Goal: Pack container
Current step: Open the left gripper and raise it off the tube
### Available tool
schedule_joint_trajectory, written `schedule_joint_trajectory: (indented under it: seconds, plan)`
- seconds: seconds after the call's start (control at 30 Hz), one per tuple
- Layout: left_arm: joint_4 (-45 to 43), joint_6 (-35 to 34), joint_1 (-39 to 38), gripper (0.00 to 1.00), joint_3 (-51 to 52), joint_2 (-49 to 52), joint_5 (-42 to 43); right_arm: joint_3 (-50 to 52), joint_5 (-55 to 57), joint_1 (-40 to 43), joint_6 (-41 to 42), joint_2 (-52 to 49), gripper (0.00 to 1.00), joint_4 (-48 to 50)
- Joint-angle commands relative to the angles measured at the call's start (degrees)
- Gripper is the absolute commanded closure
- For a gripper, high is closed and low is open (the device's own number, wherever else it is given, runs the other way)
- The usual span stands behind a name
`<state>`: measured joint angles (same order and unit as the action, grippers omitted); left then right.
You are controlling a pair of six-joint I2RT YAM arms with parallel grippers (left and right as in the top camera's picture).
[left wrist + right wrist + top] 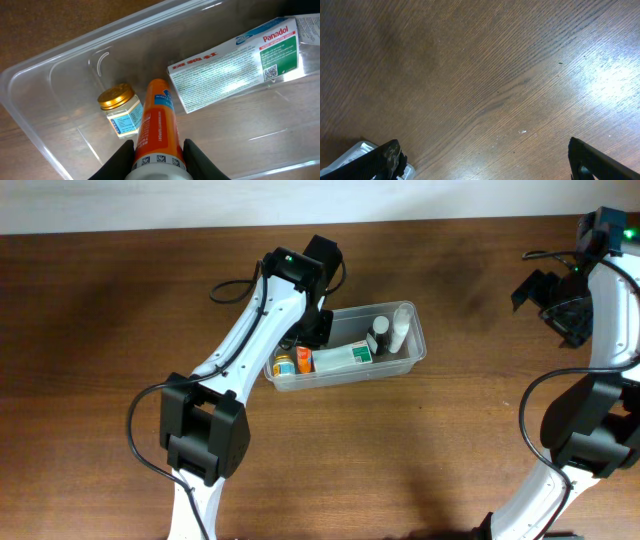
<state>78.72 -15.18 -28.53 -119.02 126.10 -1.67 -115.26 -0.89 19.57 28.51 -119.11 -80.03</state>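
Note:
The clear plastic container (pixel 412 360) sits mid-table. My left gripper (pixel 159 157) reaches inside its left end and is opening around an orange tube (pixel 159 125), which also shows in the overhead view (pixel 303 360). Beside the tube stands a small gold-lidded jar (pixel 120 107). A white and green Panadol box (pixel 235 65) lies in the middle of the container. A white bottle (pixel 400 330) and a white-capped dark bottle (pixel 381 332) stand at its right end. My right gripper (pixel 482 157) is open and empty, above bare table at the far right.
The table (pixel 120 310) is brown wood. A corner of the container (pixel 355 152) shows at the lower left of the right wrist view. The right arm (pixel 600 310) stands along the table's right edge.

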Motion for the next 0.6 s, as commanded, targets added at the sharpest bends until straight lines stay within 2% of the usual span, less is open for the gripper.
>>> schedule_joint_trajectory:
  seconds: [0.0, 0.57]
  plan:
    - [-0.31, -0.68, 0.2, 0.55, 0.55, -0.37, 0.87, -0.02, 0.72, -0.04, 0.52, 0.66, 0.02, 0.15]
    - [-0.11, -0.63, 0.2, 0.52, 0.46, -0.39, 0.83, -0.02, 0.72, -0.04, 0.52, 0.66, 0.02, 0.17]
